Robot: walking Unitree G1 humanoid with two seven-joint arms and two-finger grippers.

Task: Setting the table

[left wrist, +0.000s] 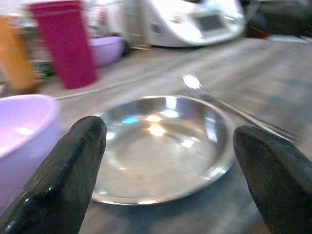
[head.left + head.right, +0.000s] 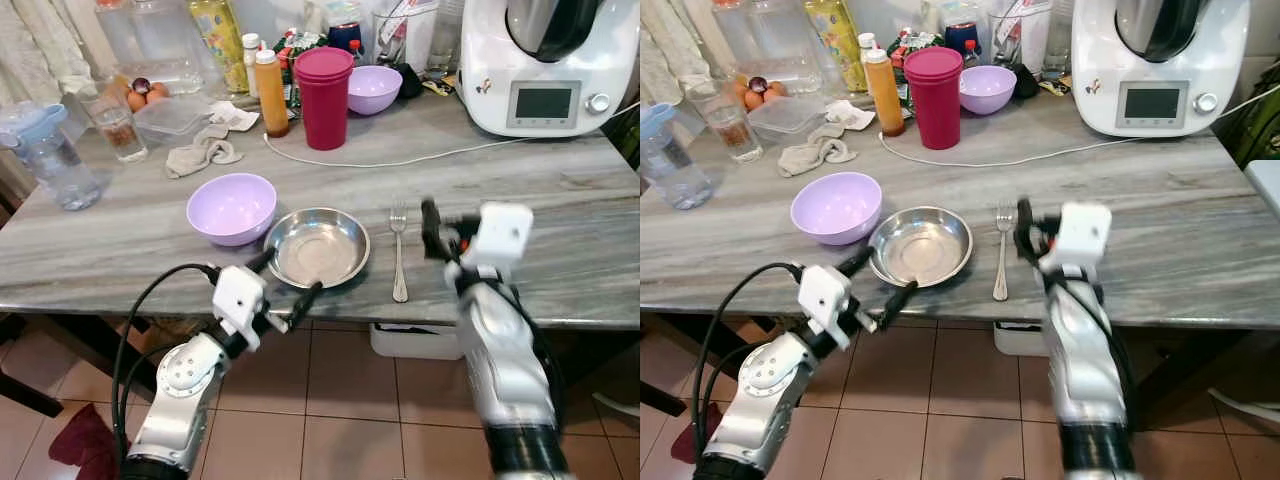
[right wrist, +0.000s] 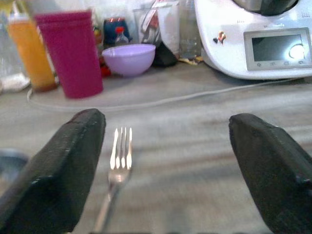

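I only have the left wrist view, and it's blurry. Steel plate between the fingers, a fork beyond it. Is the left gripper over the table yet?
Observer: Yes. The left gripper hangs open over the table edge, by the steel plate.
Operator: Where's the other arm?
Observer: The right gripper, open, hovers right of the fork.
Operator: How many purple bowls?
Observer: Two: the near purple bowl touches the plate's left; the far purple bowl sits right of the magenta cup.

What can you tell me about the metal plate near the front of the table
The metal plate is a shallow, round, shiny steel dish, empty and upright on the grey marbled table near its front edge. The lilac bowl sits close on its left, the fork apart on its right. The open left gripper straddles its near rim, not clamped.
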